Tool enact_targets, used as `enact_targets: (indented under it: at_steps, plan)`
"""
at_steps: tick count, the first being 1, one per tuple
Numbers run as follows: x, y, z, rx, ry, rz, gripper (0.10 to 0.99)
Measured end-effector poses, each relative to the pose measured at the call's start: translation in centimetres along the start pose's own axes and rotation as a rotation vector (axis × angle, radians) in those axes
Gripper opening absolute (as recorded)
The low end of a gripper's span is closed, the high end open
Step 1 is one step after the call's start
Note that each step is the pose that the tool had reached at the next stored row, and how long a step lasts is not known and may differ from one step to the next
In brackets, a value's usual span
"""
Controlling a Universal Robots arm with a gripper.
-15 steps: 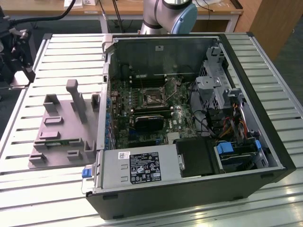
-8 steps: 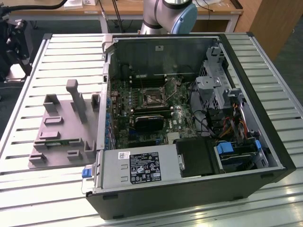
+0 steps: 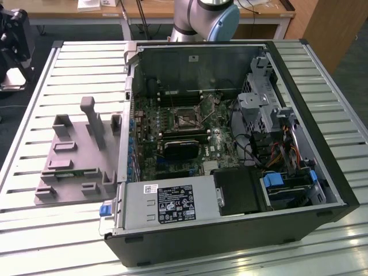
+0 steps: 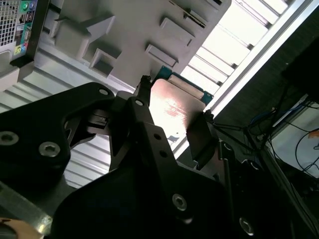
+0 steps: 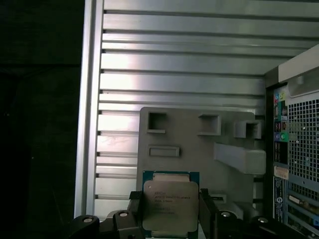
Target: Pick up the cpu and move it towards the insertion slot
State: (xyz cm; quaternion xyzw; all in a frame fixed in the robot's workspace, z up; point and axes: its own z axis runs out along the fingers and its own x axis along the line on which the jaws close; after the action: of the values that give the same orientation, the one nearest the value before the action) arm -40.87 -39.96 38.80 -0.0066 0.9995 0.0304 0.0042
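Arm (image 3: 204, 17) stands at table's far edge. Gripper (image 5: 170, 213) held above grey fixture (image 5: 199, 149), fingers (image 5: 133, 211) clamped on cpu (image 5: 170, 204) by two opposite edges. Slot (image 3: 185, 118) lies inside case (image 3: 195, 60), on exterior view's right of fixture.

Silver cpu (image 5: 171, 204), teal-rimmed; pale grey fixture (image 5: 192, 162); silvery ribbed table (image 5: 184, 64).

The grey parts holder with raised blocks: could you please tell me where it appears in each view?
Exterior view: the grey parts holder lies on the slatted table, on the exterior view's left of the computer case.
First wrist view: the holder lies beyond the cpu gripped in the end effector, beside the computer case.
Second wrist view: the holder lies beyond the cpu.
Shared landmark: the slatted table.
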Motion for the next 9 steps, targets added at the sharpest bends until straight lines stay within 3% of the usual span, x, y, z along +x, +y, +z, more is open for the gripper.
enact_targets:
  at_steps: [9]
  plan:
    - [-0.01,0.16,-1.55,0.000,-0.0006,0.000,0.537]
